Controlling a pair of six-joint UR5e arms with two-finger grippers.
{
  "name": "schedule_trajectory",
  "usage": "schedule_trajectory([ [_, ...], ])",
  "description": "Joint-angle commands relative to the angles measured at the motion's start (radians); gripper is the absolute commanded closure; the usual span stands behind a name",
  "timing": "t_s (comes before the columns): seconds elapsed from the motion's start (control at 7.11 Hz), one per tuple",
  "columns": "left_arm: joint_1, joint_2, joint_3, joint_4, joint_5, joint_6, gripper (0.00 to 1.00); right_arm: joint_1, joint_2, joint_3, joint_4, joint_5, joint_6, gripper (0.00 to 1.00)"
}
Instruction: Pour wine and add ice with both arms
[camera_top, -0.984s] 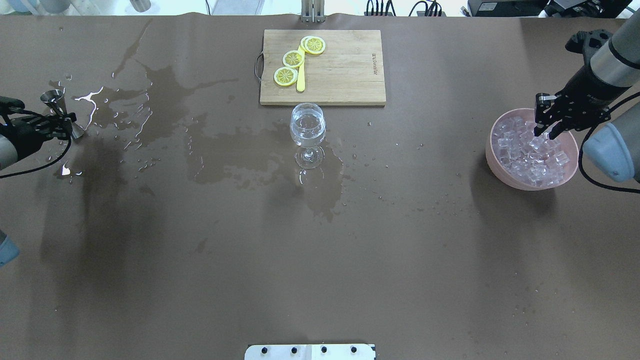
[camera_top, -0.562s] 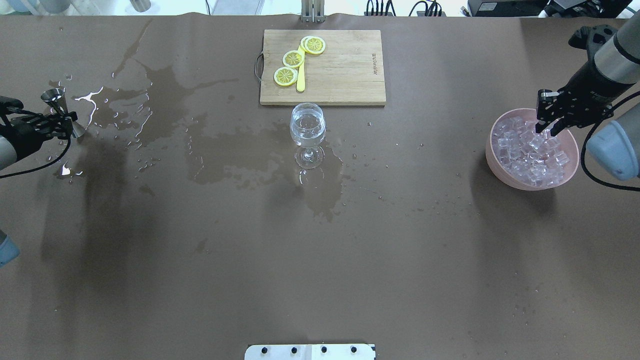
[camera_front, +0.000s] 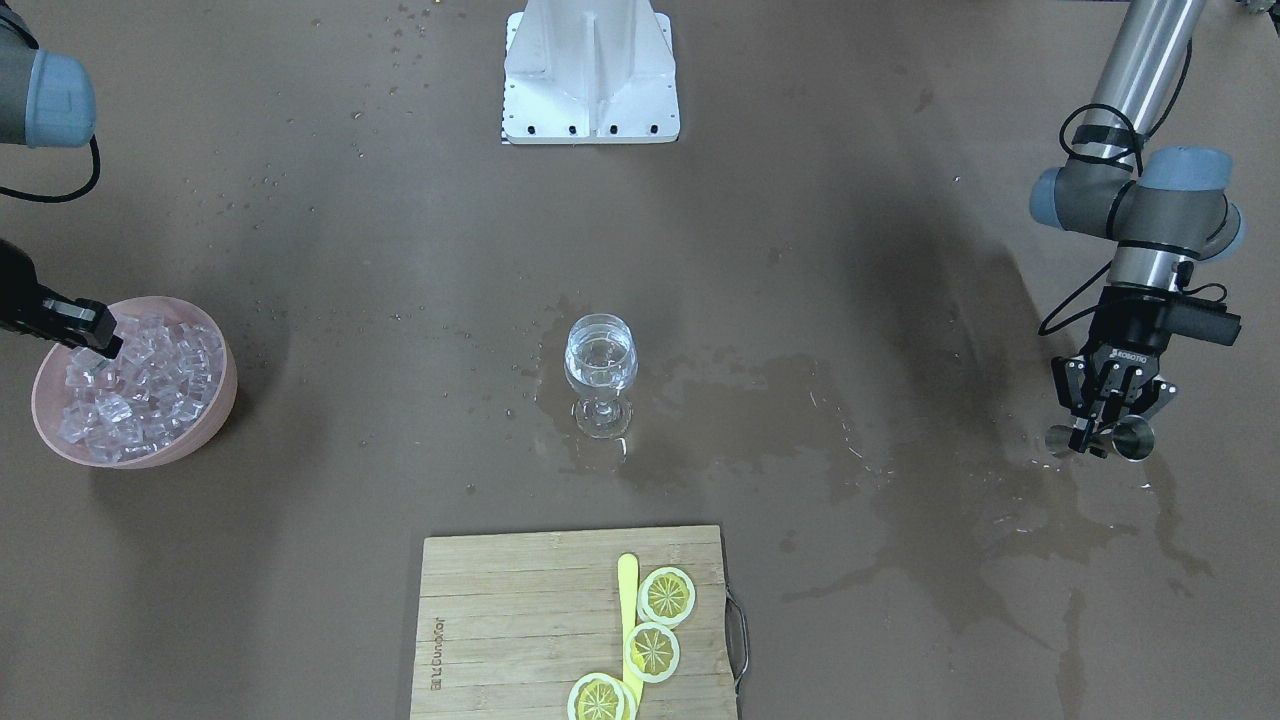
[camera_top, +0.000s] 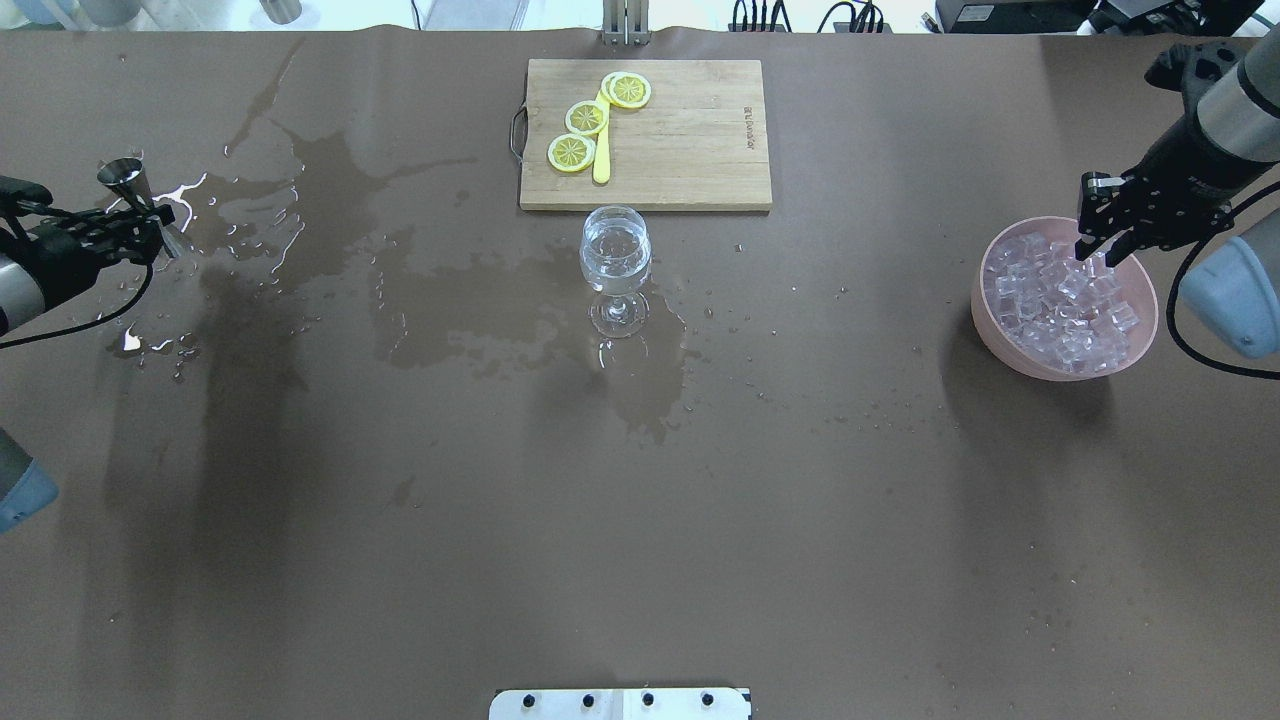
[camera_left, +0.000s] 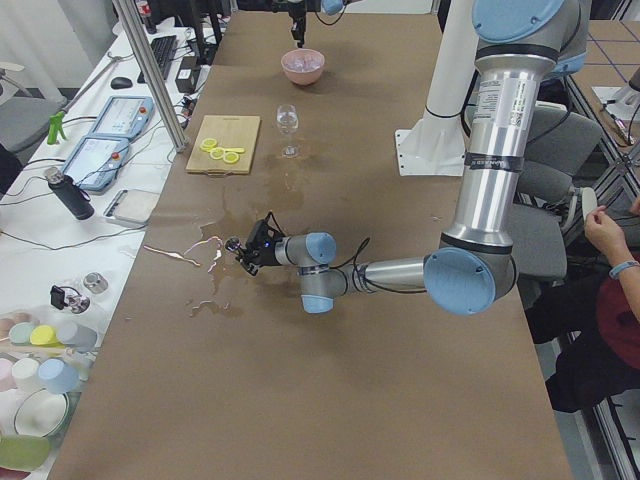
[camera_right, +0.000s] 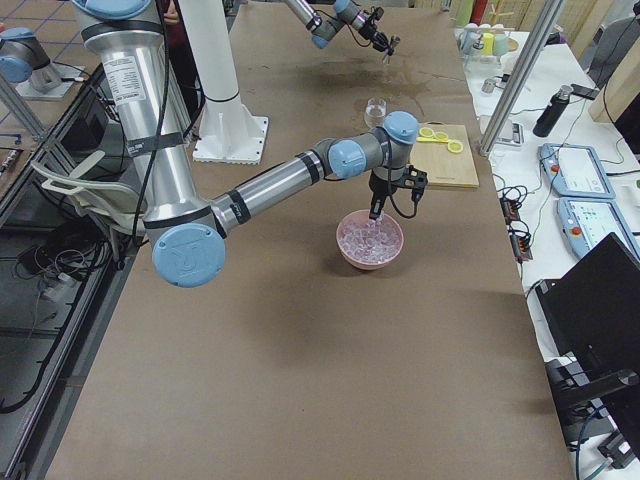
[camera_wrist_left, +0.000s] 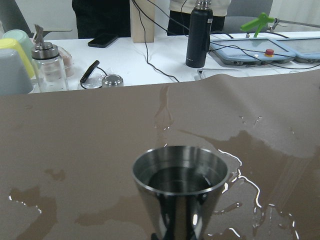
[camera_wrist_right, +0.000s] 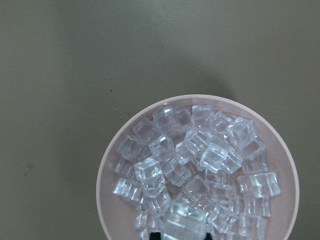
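A wine glass (camera_top: 615, 262) with clear wine in it stands mid-table, also in the front view (camera_front: 600, 372). My left gripper (camera_top: 148, 225) is shut on a steel jigger (camera_top: 128, 185) at the far left, just above the wet table; the left wrist view shows its cup (camera_wrist_left: 180, 182). My right gripper (camera_top: 1092, 245) hovers over the far rim of a pink bowl (camera_top: 990, 325) full of ice (camera_top: 1055, 295). It is shut on one ice cube (camera_wrist_right: 182, 222), above the other cubes (camera_wrist_right: 200, 155).
A wooden cutting board (camera_top: 680, 150) with lemon slices (camera_top: 585, 118) and a yellow knife lies behind the glass. Spilled liquid (camera_top: 330, 200) spreads from the jigger to the glass. The white robot base (camera_front: 590, 70) is at the near edge.
My right gripper has risen slightly above the ice, with a cube in it. My left gripper has moved the jigger slightly farther away across the table.
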Motion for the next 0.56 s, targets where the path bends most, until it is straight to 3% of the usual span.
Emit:
schedule_trajectory([
  [0.0,0.001,-0.085,-0.001,-0.004,0.002,-0.001,1.00,0.002,0.000,0.000,0.000,0.003,0.000,0.65],
  [0.42,0.003,-0.151,-0.017,0.021,-0.002,0.009,1.00,0.016,-0.002,0.000,0.000,0.006,0.000,0.65],
])
